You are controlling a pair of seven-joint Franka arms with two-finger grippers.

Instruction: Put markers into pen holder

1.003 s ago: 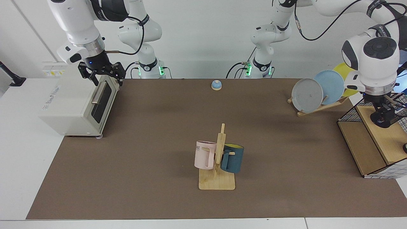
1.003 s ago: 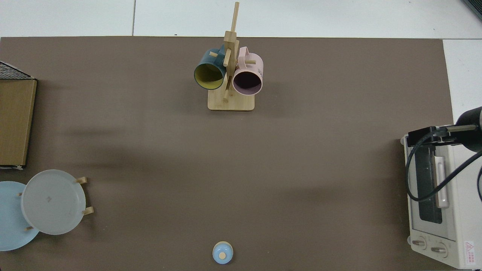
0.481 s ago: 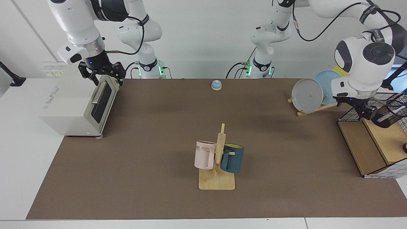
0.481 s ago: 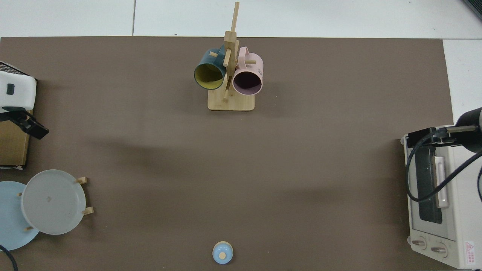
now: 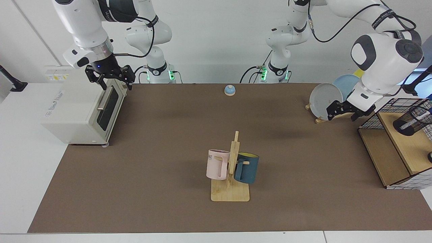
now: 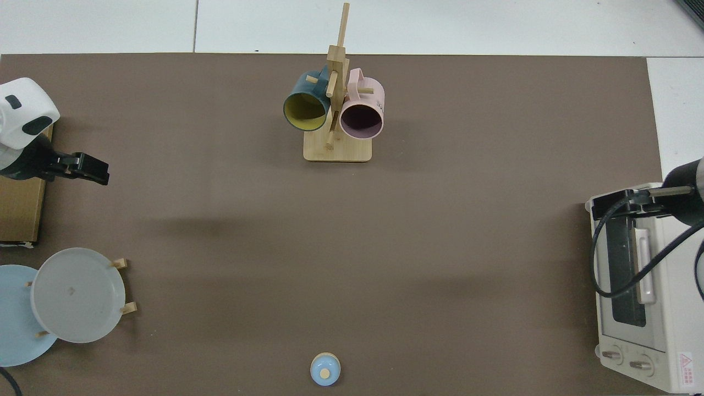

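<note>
One marker (image 5: 422,114) is seen standing in the pen holder (image 5: 411,120) at nine o'clock. The left gripper (image 5: 345,111), since withdrawn toward the plates, is held open and empty, so delivery is judged done. The right gripper (image 5: 109,77) is kept waiting, fingers spread, above the toaster oven (image 5: 79,109).

A wooden mug rack (image 6: 336,126) with a teal mug (image 6: 303,107) and a pink mug (image 6: 363,113) stands at twelve o'clock on the brown tabletop (image 6: 352,247), a toaster oven (image 6: 641,291) at three, plates (image 6: 77,294) at eight.
</note>
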